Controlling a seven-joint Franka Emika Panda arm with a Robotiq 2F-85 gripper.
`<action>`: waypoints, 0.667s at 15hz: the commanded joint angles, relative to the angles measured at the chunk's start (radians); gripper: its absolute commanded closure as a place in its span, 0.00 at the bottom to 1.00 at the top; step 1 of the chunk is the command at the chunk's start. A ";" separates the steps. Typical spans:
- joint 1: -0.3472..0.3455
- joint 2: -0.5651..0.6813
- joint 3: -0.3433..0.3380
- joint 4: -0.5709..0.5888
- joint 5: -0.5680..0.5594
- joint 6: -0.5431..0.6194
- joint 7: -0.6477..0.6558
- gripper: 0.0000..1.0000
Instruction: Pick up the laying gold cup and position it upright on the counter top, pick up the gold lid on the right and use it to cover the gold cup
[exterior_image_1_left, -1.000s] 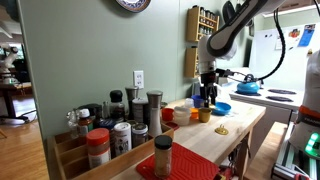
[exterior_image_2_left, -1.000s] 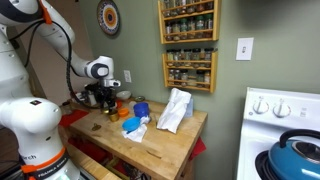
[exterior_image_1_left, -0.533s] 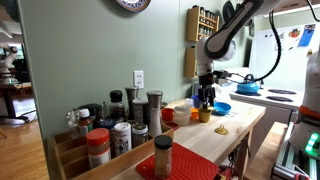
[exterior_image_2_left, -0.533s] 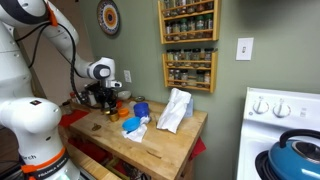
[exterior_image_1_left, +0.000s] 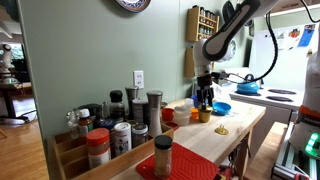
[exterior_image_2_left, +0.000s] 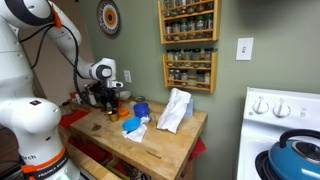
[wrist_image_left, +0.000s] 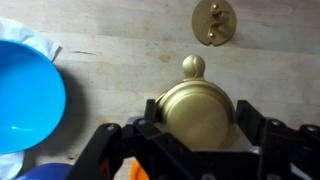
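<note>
So the gold cup is seen end-on in the wrist view, which reads as upright to me. It sits on or just above the counter top; can't tell which. The gripper has its jaws set wide but snug against the cup's sides, so it's holding it. The gold lid lies apart on the far side, and the blue bowl is to the left. I'd say we're finishing the stand-it-up step. Next: let go, lift clear, go fetch the lid.

Shiny metal gold cup and gold lid, glossy plastic blue bowl, matt pale-wood counter top.
</note>
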 joint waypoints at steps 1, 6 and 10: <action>-0.006 0.026 0.003 0.011 -0.047 0.013 0.042 0.36; -0.004 0.040 0.004 0.019 -0.063 0.014 0.056 0.36; -0.003 0.048 0.004 0.022 -0.066 0.018 0.060 0.36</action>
